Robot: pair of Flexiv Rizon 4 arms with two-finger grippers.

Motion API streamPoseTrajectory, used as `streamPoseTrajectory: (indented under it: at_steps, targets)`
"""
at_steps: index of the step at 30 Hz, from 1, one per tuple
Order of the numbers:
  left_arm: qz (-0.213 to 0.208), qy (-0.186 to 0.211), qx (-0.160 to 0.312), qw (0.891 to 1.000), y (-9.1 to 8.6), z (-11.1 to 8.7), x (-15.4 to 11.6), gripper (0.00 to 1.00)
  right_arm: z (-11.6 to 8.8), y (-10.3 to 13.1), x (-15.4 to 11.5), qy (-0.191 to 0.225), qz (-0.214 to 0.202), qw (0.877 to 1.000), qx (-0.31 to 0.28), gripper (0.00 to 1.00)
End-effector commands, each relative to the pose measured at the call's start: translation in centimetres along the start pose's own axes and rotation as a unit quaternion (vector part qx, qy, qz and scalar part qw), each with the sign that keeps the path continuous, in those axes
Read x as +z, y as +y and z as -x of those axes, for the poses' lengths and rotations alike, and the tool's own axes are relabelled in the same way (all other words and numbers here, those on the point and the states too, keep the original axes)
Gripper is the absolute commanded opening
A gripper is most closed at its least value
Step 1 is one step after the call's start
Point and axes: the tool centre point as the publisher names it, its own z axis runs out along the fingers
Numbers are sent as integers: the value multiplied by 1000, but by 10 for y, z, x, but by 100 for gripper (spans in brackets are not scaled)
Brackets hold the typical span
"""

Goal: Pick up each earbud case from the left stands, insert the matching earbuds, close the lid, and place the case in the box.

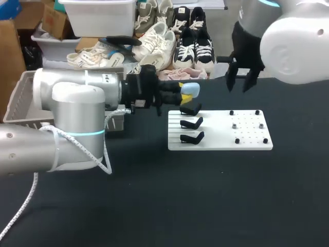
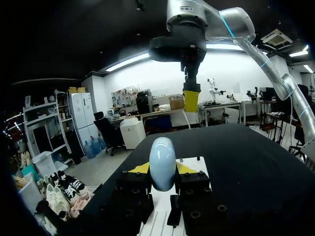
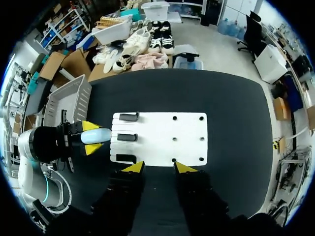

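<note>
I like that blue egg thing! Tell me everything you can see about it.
The earbud case is pale blue, smooth and egg-shaped, like glossy plastic, with no open lid showing. The left gripper pinches it between both yellow-tipped fingers, lifted off the table next to the black stands on the white board. Nothing else touches it.

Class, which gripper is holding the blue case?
The left gripper: it is shut on the case, while the right gripper hangs empty.
</note>
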Motion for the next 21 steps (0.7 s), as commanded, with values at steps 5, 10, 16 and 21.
streamPoseTrajectory:
  at_steps: [5, 10, 16, 21]
  targets:
    - [135, 64, 16, 989, 27, -2, -143, 0, -24, -27, -5, -37, -16, 998, 44, 35]
    - [171, 106, 21, 979, 58, -19, -194, 0, -31, -27, -4, -26, -25, 998, 60, 35]
    - [193, 138, -7, 971, 83, -61, -211, 0, -40, -24, -6, -16, -37, 996, 81, 35]
    - [182, 155, -48, 970, 98, -106, -209, 0, -48, -19, -10, -10, -48, 994, 96, 35]
